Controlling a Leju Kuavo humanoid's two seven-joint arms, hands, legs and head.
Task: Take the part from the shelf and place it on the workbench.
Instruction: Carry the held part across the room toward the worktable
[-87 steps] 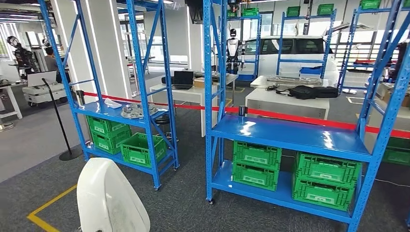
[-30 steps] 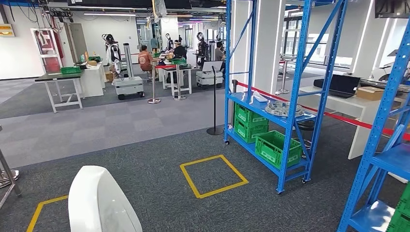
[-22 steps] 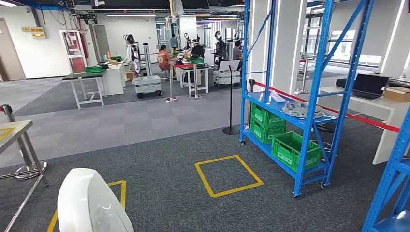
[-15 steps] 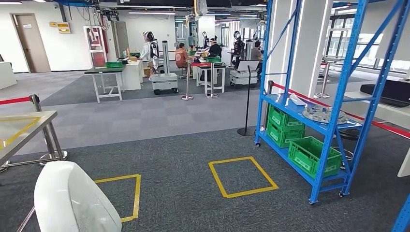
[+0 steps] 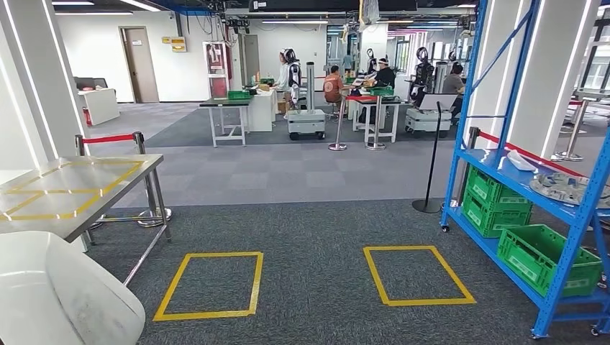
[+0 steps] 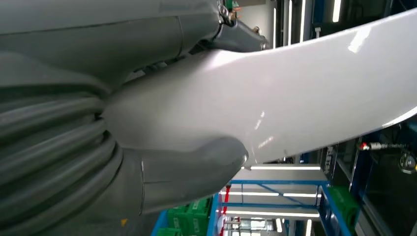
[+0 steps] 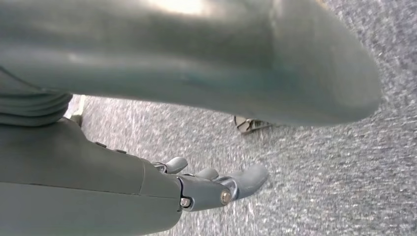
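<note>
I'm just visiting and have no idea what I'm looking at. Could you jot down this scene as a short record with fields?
Place: a workshop hall with grey carpet
Carried item: a white curved part, held by the left hand
Right hand: holds nothing, fingers loosely apart, above the carpet
Workbench: steel table with yellow tape lines, ahead on the left, nothing on it
Shelf: blue rack on the right, holding green crates and a round metal piece
Floor marks: two yellow squares
Background: people and other robots at tables
Task stage: part not yet on the workbench
</note>
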